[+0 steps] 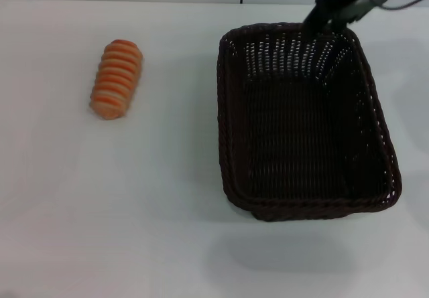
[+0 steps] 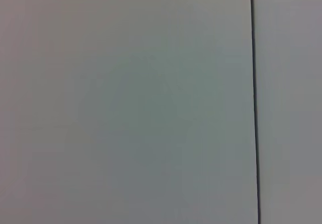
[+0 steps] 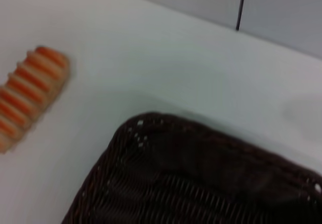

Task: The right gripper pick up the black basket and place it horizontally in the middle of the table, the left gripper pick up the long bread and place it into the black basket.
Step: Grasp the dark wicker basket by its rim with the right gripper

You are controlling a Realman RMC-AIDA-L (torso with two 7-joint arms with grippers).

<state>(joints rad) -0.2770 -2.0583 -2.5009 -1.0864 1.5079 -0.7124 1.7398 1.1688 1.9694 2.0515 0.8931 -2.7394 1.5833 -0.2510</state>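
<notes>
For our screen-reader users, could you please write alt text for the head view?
A black basket sits on the white table, with the right end effector at its far rim. The long bread lies apart, to the basket's left.

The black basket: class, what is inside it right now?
The black basket holds nothing visible; its woven floor shows bare. The long bread lies apart on the table. The right gripper at the far rim hides a bit of that wall.
</notes>
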